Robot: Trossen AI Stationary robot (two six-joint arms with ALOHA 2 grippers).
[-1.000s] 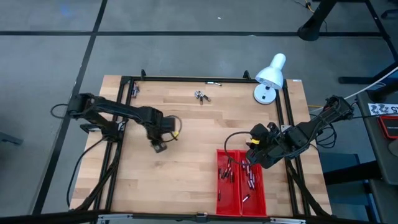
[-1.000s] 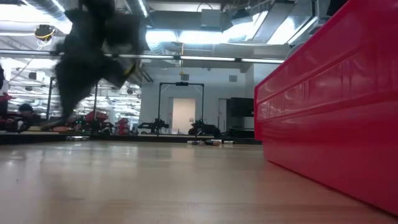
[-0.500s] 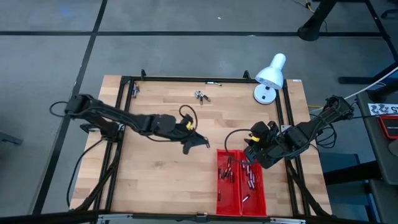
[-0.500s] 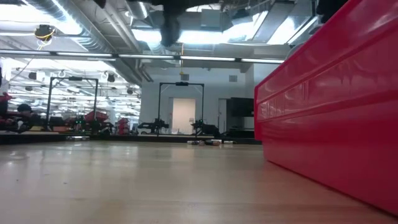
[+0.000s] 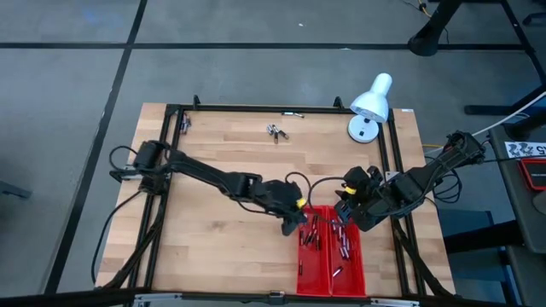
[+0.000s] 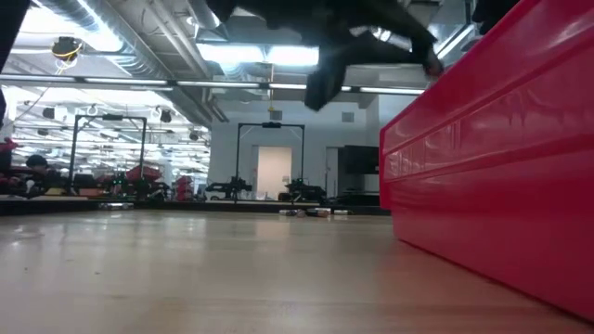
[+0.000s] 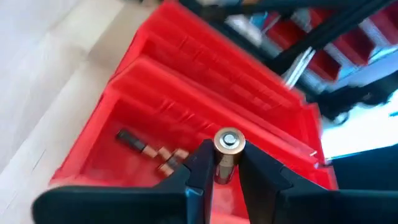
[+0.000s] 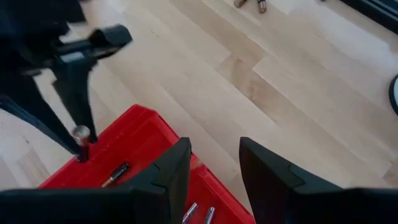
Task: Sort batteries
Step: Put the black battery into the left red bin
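Left gripper hangs dark & blurred up top; red tray wall just to its right, wood table below.

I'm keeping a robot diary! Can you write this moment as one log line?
left gripper: holds battery over red tray | right gripper: open, empty, at tray's right side | loose batteries: table's far side

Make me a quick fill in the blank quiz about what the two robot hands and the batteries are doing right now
1. The left hand is shut on a ____.
2. It holds that battery over the ____ tray.
3. The right hand has its fingers ____ and holds nothing.
4. A few loose batteries lie on the table near the white ____.

Missing words: battery; red; open; lamp
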